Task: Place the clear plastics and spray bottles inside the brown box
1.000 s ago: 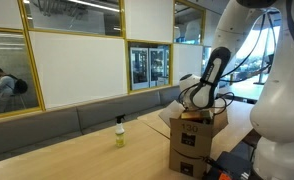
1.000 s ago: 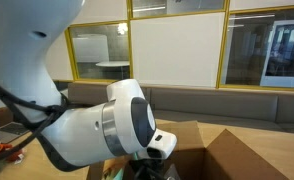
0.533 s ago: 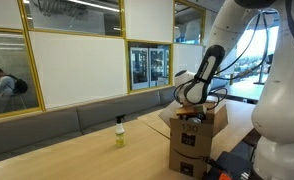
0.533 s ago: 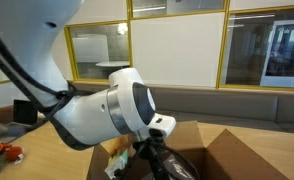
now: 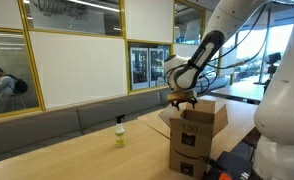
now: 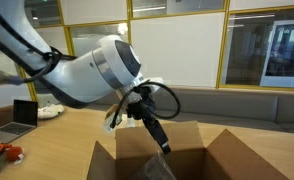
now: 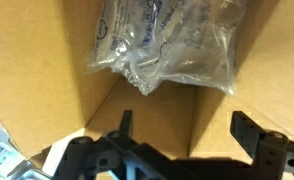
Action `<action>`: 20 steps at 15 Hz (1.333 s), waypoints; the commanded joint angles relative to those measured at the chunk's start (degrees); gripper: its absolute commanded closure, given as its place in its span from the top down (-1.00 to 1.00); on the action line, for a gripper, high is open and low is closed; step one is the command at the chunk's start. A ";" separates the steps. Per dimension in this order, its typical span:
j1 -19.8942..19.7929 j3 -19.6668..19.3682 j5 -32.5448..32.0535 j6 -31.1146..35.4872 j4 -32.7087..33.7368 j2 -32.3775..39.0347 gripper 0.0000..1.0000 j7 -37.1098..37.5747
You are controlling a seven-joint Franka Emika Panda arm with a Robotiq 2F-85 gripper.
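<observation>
While pincer (image 7: 181, 116) hangs wide over box (image 7: 32, 60) w/ plastics (image 7: 167, 45) inside, bottle (image 5: 118, 131) stands well apart on table (image 5: 77, 155).

The room has big white wall boards (image 5: 77, 62) with yellow frames. Between them are glass windows (image 5: 149, 65) that look into other rooms. A long grey bench (image 5: 57, 125) runs along the wall behind the light wooden tabletop (image 5: 87, 155). A person (image 5: 1, 82) sits behind the glass. Long lights (image 5: 82, 5) glow up high.
</observation>
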 commanded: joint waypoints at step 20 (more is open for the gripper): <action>10.83 7.33 12.53 4.86 28.02 27.50 1.00 -2.73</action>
